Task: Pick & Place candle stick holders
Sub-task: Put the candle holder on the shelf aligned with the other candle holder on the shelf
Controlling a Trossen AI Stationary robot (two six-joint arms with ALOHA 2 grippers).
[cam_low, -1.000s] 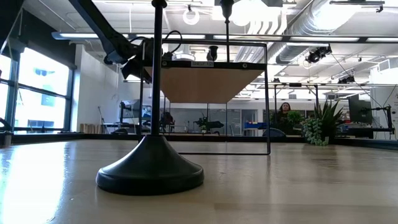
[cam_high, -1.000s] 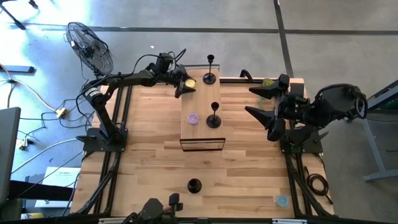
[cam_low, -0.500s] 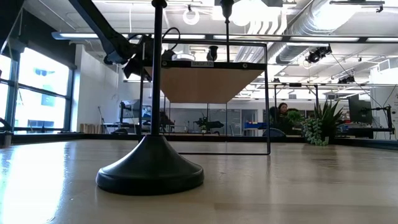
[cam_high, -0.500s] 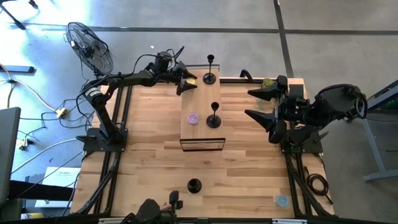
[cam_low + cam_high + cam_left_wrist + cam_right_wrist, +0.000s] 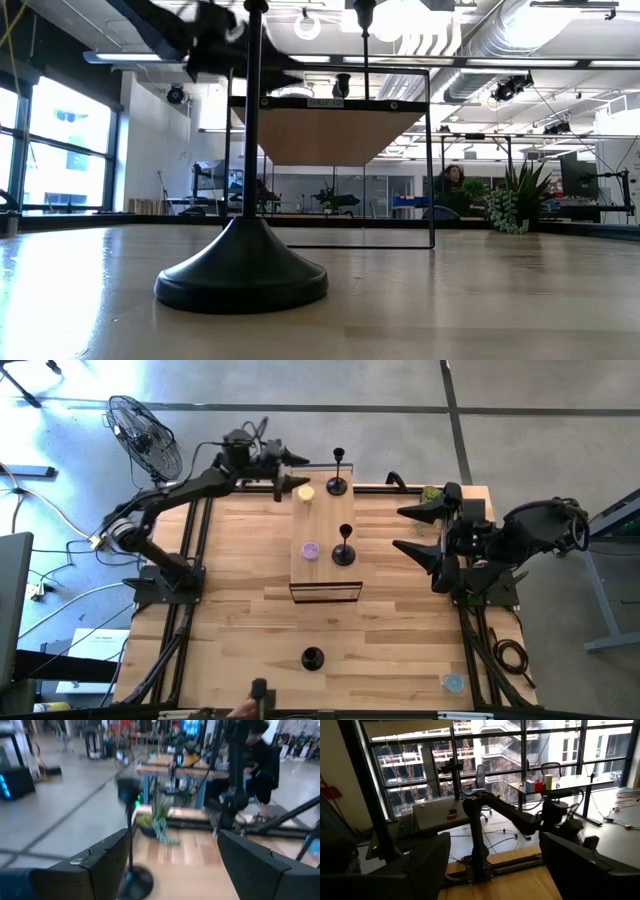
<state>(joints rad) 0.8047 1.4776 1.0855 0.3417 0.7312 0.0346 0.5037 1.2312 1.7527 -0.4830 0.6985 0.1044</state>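
Overhead view: a slatted wooden table (image 5: 240, 610) carries a raised wooden shelf (image 5: 322, 550) on a thin black frame at centre. Broad bare wood lies to the left, right and lower part of the frame.

Three matte-black candle stick holders, each with a disc base and thin stem, stand well apart: one (image 5: 338, 472) on the shelf's upper end, one (image 5: 344, 546) on the shelf beside a lilac disc (image 5: 310, 550), one (image 5: 313, 657) low centre. A yellow disc (image 5: 305, 493) lies at the shelf's upper end.

The left claw (image 5: 285, 472), upper centre-left, hangs just beside the upper holder, fingers spread wide, gripping nothing.

The right claw (image 5: 418, 530), at the right edge, is likewise wide open and empty.
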